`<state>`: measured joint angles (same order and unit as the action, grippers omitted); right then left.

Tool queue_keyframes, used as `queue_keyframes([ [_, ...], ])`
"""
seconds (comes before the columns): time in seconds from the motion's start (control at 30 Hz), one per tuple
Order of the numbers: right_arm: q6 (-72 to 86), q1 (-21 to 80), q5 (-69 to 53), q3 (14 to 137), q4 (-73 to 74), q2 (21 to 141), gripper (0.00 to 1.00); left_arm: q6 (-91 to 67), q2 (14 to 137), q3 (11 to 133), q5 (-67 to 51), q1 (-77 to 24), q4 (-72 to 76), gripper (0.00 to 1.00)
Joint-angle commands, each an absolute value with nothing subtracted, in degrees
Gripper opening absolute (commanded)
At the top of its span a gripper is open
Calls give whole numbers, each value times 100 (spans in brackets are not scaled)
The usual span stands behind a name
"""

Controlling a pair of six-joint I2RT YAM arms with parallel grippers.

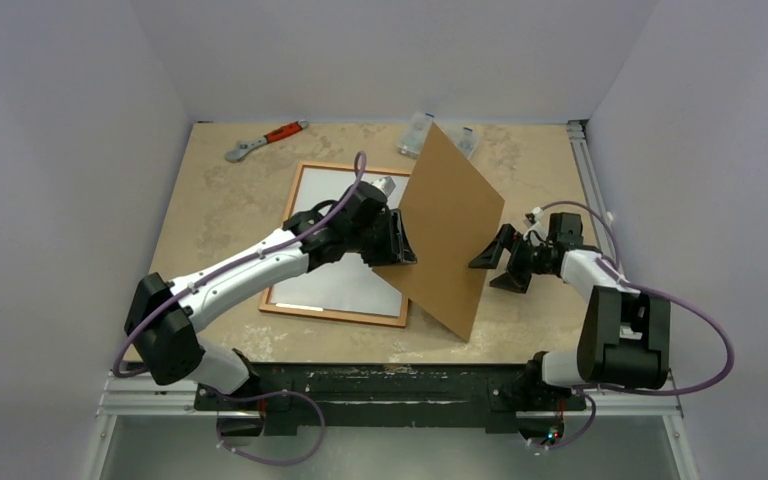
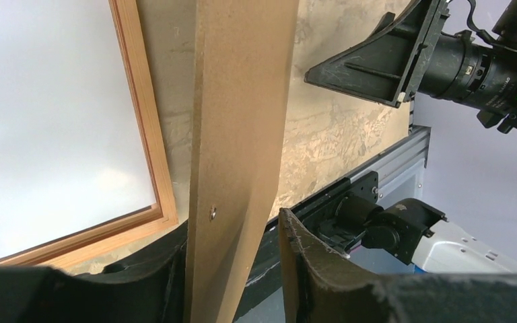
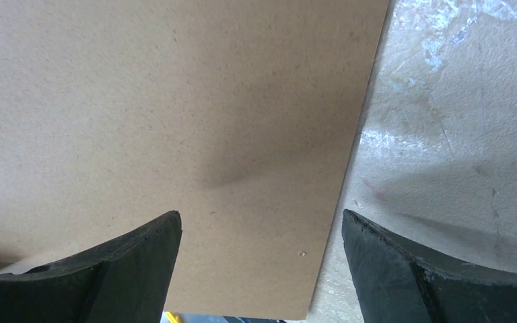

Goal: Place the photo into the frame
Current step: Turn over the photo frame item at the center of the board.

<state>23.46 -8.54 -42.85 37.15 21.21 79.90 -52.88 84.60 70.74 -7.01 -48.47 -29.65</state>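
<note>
The frame point(image 1: 332, 316) lies flat, its pale wood back up in the left wrist view point(image 2: 149, 134). A white sheet point(image 1: 345, 280), seemingly the photo's plain back, fills it point(image 2: 54, 121). The brown backing board point(image 1: 450, 230) stands tilted on its lower corner right of the frame. My left gripper point(image 1: 400, 240) straddles the board's left edge point(image 2: 235, 121). The left gripper point(image 2: 232, 232) has one finger against the board and a gap at the other. My right gripper point(image 1: 495, 262) is open and empty just right of the board point(image 3: 175, 101). Its jaws point(image 3: 259, 215) stand wide apart.
A red-handled wrench point(image 1: 265, 138) lies at the back left. Clear packets point(image 1: 415, 135) lie at the back behind the board. A metal rail point(image 1: 585, 170) runs along the table's right edge. A black rail point(image 1: 390, 380) runs along the near edge.
</note>
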Motion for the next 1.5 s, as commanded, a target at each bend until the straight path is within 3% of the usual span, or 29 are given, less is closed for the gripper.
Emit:
queue_keyframes([
  [0.0, 2147, -826, -4222, 4009, 2340, 7735, 88, -5045, 7972, 7388, -660, -4869, -2851, 0],
  [0.1, 2144, -821, -4211, 4018, 2352, 7677, 88, -4878, 7811, 7420, -754, -4869, -2873, 4],
  [0.17, 2174, -819, -4233, 3989, 2322, 7664, 88, -4798, 7727, 7460, -801, -4869, -2922, 25],
  [0.3, 2249, -815, -4315, 3865, 2183, 7673, 88, -4750, 7545, 7364, -1022, -4866, -2698, 57],
  [0.43, 2302, -811, -4358, 3724, 2021, 7702, 88, -4775, 7530, 7340, -1304, -4869, -2466, 65],
  [0.57, 2338, -811, -4343, 3614, 1856, 7791, 88, -4813, 7563, 7348, -1452, -4869, -2435, 58],
  [0.93, 2345, -810, -4334, 3675, 1825, 7886, 88, -4715, 7717, 7538, -1381, -4869, -2888, 1],
  [1.2, 2286, -810, -4312, 3834, 2126, 7588, 88, -4779, 7488, 7400, -859, -4869, -2989, 0],
  [1.47, 2247, -740, -4199, 3897, 2244, 7384, 88, -4684, 6149, 6787, 219, -4860, -2979, 0],
])
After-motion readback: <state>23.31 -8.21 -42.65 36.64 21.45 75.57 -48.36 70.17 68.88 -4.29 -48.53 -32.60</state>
